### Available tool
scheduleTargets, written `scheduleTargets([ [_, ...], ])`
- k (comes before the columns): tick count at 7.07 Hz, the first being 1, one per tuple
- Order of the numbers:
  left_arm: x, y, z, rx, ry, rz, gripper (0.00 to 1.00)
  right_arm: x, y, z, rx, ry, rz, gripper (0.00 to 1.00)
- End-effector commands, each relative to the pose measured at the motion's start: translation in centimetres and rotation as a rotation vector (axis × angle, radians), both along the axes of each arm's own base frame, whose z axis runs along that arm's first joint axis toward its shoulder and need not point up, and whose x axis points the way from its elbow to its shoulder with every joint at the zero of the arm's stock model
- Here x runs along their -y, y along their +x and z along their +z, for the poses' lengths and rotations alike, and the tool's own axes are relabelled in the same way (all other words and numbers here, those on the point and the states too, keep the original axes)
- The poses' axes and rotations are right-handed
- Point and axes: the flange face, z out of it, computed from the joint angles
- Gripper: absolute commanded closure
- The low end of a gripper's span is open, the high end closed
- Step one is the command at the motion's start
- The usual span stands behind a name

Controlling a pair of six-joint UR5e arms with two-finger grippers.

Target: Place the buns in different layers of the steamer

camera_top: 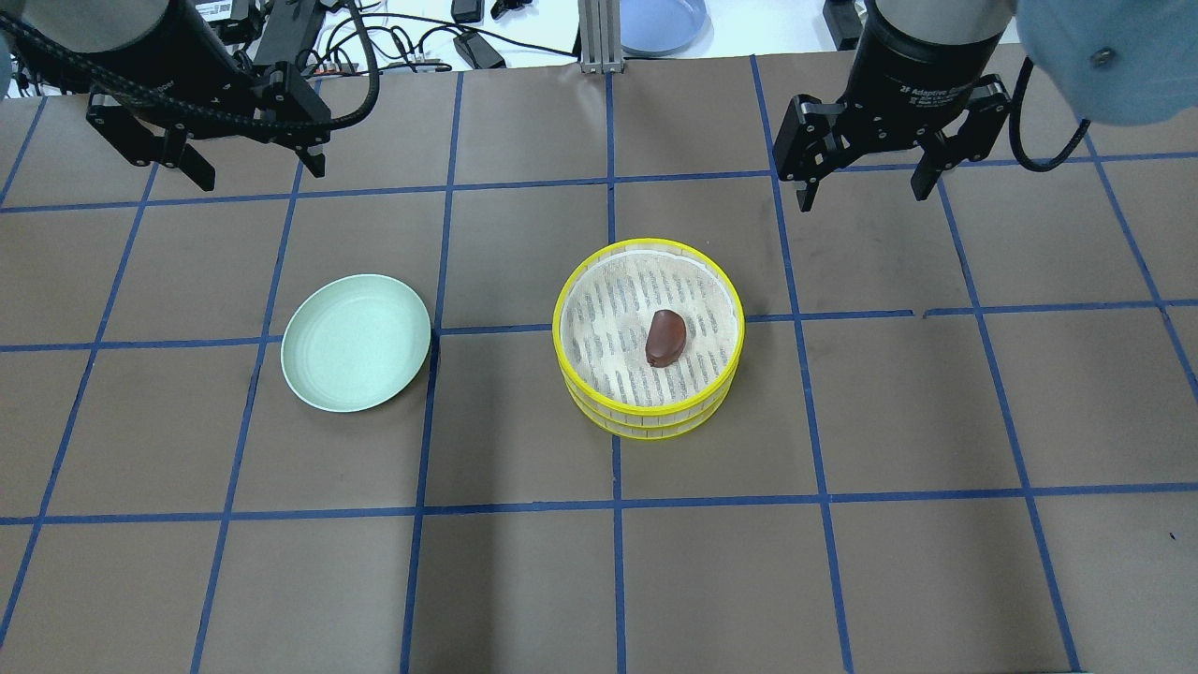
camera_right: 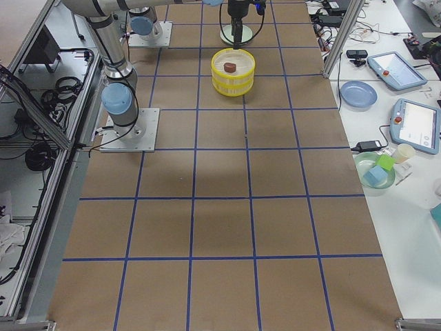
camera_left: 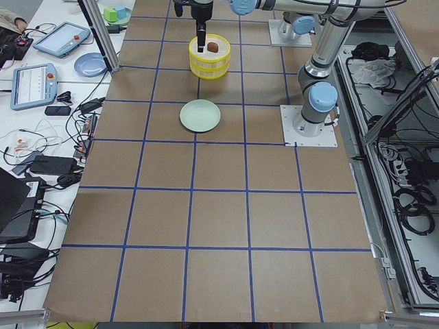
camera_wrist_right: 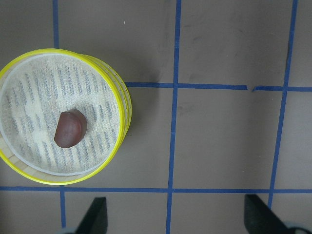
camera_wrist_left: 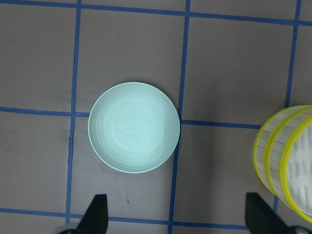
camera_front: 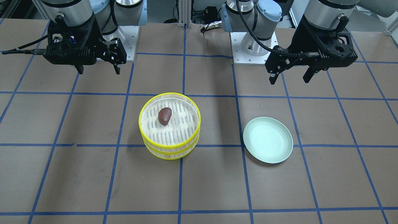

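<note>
We log left gripper (camera_top: pixel 260 173) spread wide, empty | right gripper (camera_top: pixel 861 195) spread wide, empty | brown bun (camera_top: pixel 664 338) in top steamer layer (camera_top: pixel 648 244)

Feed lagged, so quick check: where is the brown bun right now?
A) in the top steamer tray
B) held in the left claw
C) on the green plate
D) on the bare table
A: the brown bun lies on the mesh floor of the top steamer tray, well apart from the green plate.
</note>
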Motion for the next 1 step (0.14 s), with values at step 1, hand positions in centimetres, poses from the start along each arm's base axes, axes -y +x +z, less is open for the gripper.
scheduleTargets([
  [1, 0.04, -0.12, -0.2, -0.002, 0.004, -0.004, 0.0, 0.0, -0.01, 0.0, -0.001, 0.0, 0.001, 0.0],
])
